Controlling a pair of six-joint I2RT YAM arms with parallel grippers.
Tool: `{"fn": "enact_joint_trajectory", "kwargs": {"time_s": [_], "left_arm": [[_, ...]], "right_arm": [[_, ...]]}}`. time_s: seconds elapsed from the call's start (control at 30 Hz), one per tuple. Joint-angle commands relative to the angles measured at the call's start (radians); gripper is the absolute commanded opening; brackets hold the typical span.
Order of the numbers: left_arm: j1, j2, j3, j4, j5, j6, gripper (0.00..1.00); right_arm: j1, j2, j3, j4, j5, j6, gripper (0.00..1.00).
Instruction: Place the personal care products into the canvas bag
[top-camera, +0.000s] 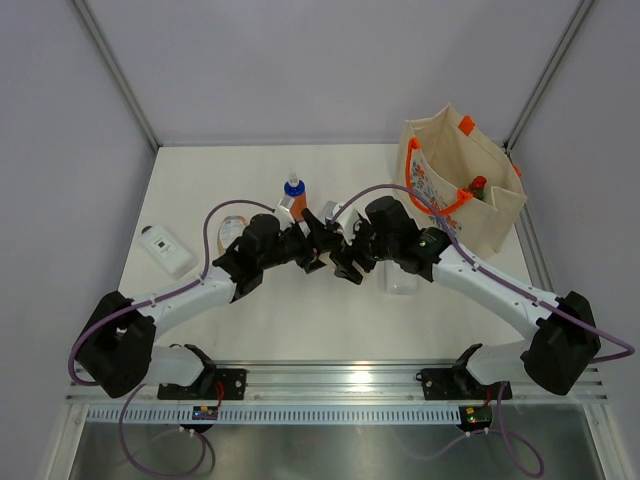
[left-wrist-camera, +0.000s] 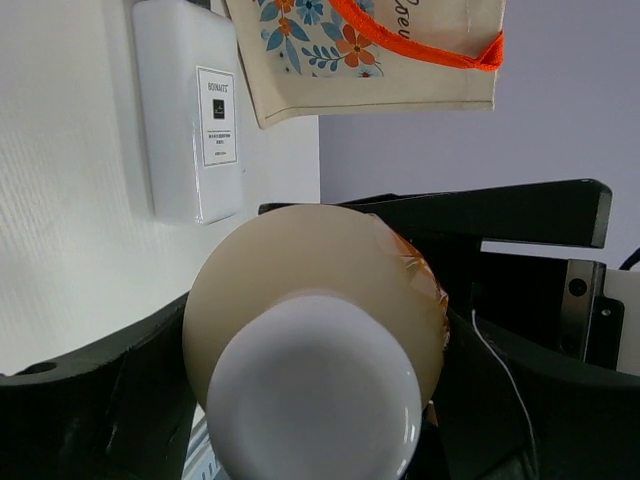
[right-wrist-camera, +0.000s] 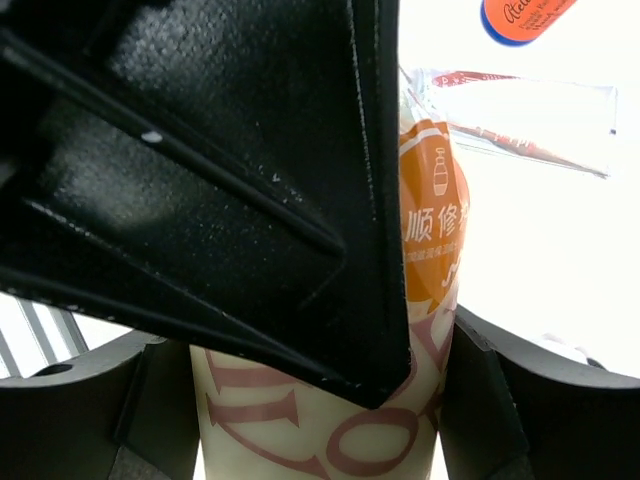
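The two arms meet at the middle of the table, over the peach tube (left-wrist-camera: 330, 290). The left gripper (top-camera: 318, 243) pinches the tube, a finger pressed on each side of its body just behind the white cap. The right gripper (top-camera: 348, 258) grips the same tube from the other end, and its fingers (right-wrist-camera: 160, 400) press against the orange-printed body.

The bag (top-camera: 450, 150) stands upright at the upper right of the top view, mouth open. A green bottle (top-camera: 477, 187) with a red cap is inside it. A flat white bottle (left-wrist-camera: 190, 110) lies on the table just below the bag, partly under the right arm. An orange bottle (top-camera: 292, 190) stands just above the grippers, and a silver tube (right-wrist-camera: 510, 110) lies beside it. A pale bottle (top-camera: 167, 250) lies at the left, well apart from the rest.
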Motion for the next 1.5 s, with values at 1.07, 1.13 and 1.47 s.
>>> {"fn": "enact_joint_trajectory", "kwargs": {"time_s": [1.07,1.13,1.47], "left_arm": [[0.180,-0.413,0.239,-0.639,-0.237,0.894,0.99],[0.179,-0.450,0.224,-0.653,-0.252,0.925,0.99],[0.180,-0.576,0.109,-0.673,-0.289,0.973,0.99]], "right_arm": [[-0.812,0.104,0.670,-0.147,-0.190,-0.018,0.00],[-0.813,0.191,0.718,-0.142,-0.146,-0.033,0.00],[-0.817,0.440,0.752,-0.180,-0.101,-0.064,0.09]]}}
